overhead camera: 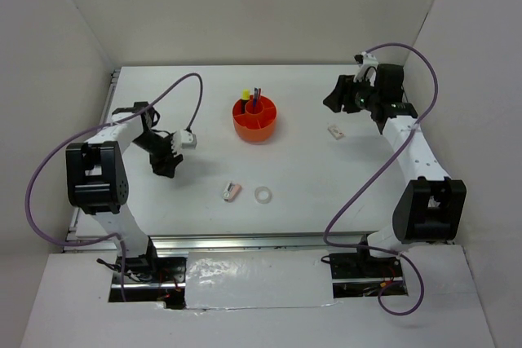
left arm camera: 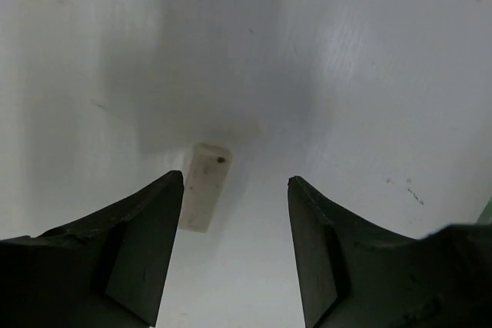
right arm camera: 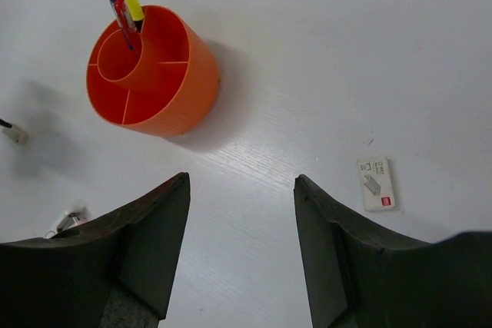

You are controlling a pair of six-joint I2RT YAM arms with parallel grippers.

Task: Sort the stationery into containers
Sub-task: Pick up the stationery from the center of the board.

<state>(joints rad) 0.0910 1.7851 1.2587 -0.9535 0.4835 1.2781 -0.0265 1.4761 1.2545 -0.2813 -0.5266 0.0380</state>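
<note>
White table [overhead camera: 310, 177], left jaws spread near what may be an eraser [left arm camera: 205, 186], right jaws apart, orange organizer [right arm camera: 150, 74] ahead.

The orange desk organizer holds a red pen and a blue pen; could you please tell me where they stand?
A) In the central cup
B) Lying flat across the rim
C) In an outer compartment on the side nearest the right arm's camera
A: in the right wrist view the red and blue pens lean upright with their lower ends inside the central cup of the orange desk organizer.
</note>
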